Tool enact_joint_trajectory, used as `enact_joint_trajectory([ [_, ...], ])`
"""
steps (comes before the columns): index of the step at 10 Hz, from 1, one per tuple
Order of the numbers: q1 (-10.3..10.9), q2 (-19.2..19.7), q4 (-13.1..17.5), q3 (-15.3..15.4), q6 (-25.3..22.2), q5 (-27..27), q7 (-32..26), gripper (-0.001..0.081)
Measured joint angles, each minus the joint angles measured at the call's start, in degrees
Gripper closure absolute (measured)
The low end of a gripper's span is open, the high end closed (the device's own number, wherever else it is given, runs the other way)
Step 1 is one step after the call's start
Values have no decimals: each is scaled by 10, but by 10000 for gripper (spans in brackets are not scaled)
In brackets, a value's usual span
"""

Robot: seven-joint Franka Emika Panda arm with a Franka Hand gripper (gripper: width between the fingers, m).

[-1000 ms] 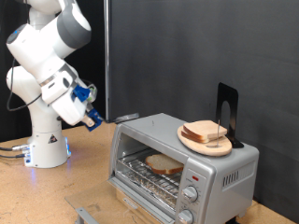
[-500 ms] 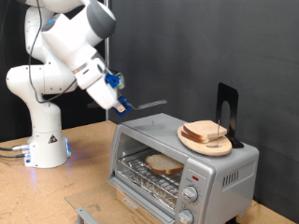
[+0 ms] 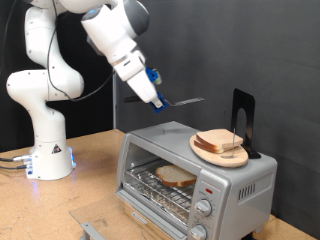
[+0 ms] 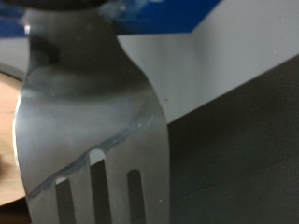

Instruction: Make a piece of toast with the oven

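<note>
the gripper (image 3: pixel 158 99) hangs in the air above the oven (image 3: pixel 195 176), toward the exterior view's left of the wooden plate (image 3: pixel 219 151) on the oven's top. its fingers are closed on the handle of a metal spatula (image 3: pixel 185 101), which points toward the exterior view's right; the wrist view is filled by the spatula's (image 4: pixel 93 131) slotted blade. the oven door is down and one piece of toast (image 3: pixel 176 176) lies on the rack inside. two more bread slices rest stacked on the plate, beside a black stand (image 3: pixel 243 122)
</note>
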Motion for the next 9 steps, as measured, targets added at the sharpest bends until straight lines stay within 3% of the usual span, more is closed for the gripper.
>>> enact_joint_trajectory([
  [4, -5, 42, -5, 65, 51, -5, 30, 337],
  [8, -5, 80, -15, 78, 94, -2, 22, 337],
  [9, -4, 82, -15, 78, 101, 8, 10, 228],
])
